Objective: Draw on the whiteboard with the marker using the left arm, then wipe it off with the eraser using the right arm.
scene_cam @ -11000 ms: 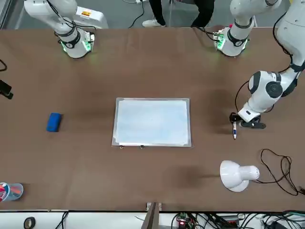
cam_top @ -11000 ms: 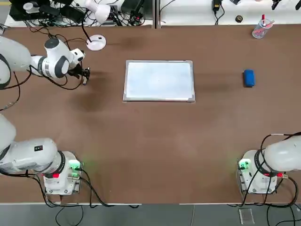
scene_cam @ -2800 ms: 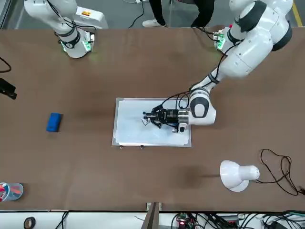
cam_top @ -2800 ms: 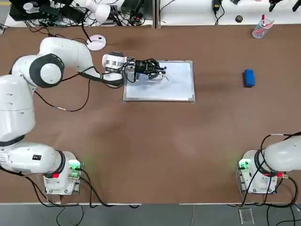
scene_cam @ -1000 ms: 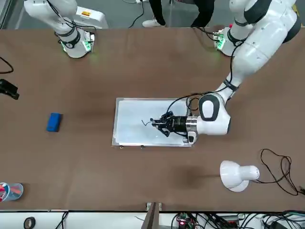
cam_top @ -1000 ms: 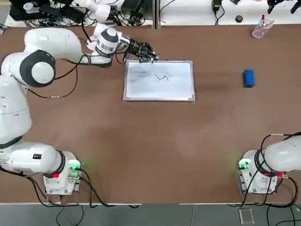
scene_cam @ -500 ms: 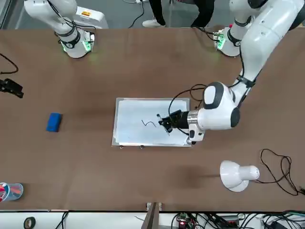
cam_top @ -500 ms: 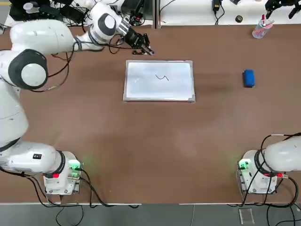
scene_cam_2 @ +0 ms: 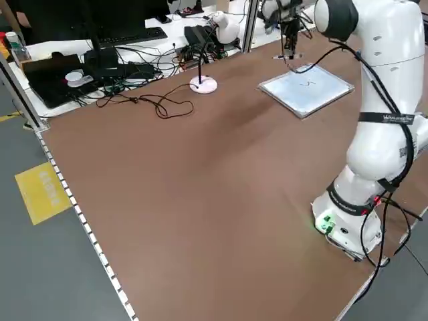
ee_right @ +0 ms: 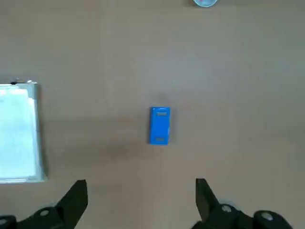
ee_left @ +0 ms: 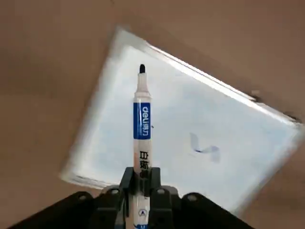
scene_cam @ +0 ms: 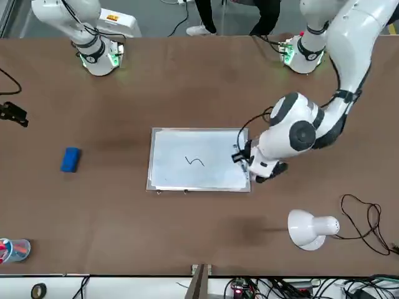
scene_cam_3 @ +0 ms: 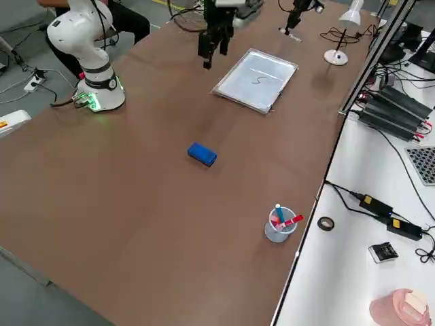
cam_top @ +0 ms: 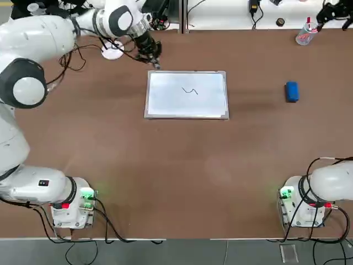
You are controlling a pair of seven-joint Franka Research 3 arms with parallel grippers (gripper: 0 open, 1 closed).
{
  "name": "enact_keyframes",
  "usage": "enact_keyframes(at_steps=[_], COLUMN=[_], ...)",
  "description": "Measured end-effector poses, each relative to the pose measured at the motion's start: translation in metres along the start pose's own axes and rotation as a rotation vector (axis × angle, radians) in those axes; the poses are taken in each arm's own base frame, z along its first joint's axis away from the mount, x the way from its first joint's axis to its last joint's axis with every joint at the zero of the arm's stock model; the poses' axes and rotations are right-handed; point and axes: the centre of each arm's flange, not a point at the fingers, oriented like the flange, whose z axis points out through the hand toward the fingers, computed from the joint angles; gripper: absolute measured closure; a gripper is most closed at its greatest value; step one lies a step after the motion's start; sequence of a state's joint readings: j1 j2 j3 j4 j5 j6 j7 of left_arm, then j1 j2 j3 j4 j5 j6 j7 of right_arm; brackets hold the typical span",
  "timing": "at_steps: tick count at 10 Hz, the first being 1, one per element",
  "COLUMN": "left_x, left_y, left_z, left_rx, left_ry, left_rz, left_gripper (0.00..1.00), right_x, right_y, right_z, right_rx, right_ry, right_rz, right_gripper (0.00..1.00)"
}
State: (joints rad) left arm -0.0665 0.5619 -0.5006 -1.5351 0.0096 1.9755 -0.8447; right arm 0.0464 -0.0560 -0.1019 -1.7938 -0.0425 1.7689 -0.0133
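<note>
Whiteboard: the flat rectangular white whiteboard with a thin silver-grey frame [cam_top: 187, 94] lies flat on the brown table [cam_top: 182, 176], about midway between the two arms' sides and toward the far edge from their bases.
Drawing: a short dark squiggle [cam_top: 190, 91] sits on the board's white face, a little off its middle toward the far edge.
Marker: the slim white marker with a blue label band and a dark tip [ee_left: 141, 119] stands out from between the left gripper's fingers, its tip bare; in the left wrist view it is over the board near one corner, and whether it touches the surface cannot be told.
Left gripper: the black two-finger left gripper [cam_top: 153, 58] hangs just off the board's far left corner, its fingers closed tight on the marker's lower barrel.
Left arm: the white jointed left arm [cam_top: 52, 38] reaches from its base with a green light at the near left, up and across to that corner.
Eraser: the small bright blue rectangular eraser [cam_top: 292, 91] lies alone on the table, well apart from the board on the robot's right.
Right gripper: the black right gripper [ee_right: 140, 200] hovers high over the table with fingers spread wide and nothing between them; the eraser lies below it, between the fingers' line of sight.
Cup: a clear plastic cup holding red and blue pens [scene_cam_3: 277, 225] stands near the table's far right corner, beyond the eraser.
Lamp: a small white desk lamp [scene_cam: 310, 228] stands on the table beyond the left gripper.
</note>
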Motion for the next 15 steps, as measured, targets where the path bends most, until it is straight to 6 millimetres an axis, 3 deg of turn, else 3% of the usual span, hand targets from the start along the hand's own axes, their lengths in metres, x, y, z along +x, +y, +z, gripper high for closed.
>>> enact_keyframes(at_steps=[4,7,10,12,15], left_x=[0.039,0.072,0.094,0.100,0.101], left_y=[-0.059,-0.110,-0.154,-0.173,-0.201], left_z=[-0.001,-0.003,0.002,0.016,0.055], left_rx=[0.178,0.267,0.327,0.342,0.324], left_ry=[0.032,0.037,0.024,0.031,0.054], left_rz=[0.263,0.434,0.489,0.503,0.518], left_gripper=[0.83,0.83,0.83,0.83,0.83], right_x=[0.002,0.001,0.000,-0.003,-0.006], right_y=[0.037,0.048,0.052,0.049,0.042], right_z=[0.076,0.131,0.191,0.234,0.289], right_rx=[-0.008,-0.020,-0.032,-0.037,-0.041], right_ry=[0.103,0.175,0.214,0.234,0.233], right_rz=[-0.005,-0.020,-0.024,-0.031,-0.051], right_gripper=[0.00,0.00,0.00,0.00,0.00])
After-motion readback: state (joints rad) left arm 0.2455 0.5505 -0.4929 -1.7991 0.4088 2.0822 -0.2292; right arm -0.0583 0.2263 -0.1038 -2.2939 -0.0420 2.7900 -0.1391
